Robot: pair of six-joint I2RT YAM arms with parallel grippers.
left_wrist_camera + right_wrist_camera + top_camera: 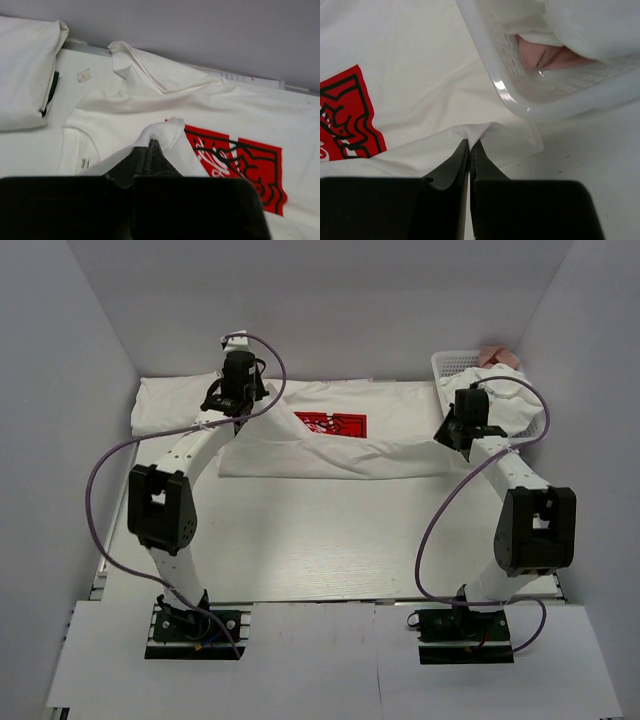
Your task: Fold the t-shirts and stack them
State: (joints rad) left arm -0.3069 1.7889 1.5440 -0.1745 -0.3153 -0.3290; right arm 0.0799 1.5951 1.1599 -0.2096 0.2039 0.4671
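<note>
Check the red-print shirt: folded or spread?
Mid-fold: left claw and right claw pinch raised edges of the shirt; its middle lies flat.

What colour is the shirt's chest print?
Red print with black lines; best in left wrist view.

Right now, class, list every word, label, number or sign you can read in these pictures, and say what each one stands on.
No text can be read here.
Red print on the spread t-shirt: black and white line design, no legible letters.
Neck label inside its collar: grey marks, too small to read.
Small scrap beside the shirt: blurred, unreadable.
</note>
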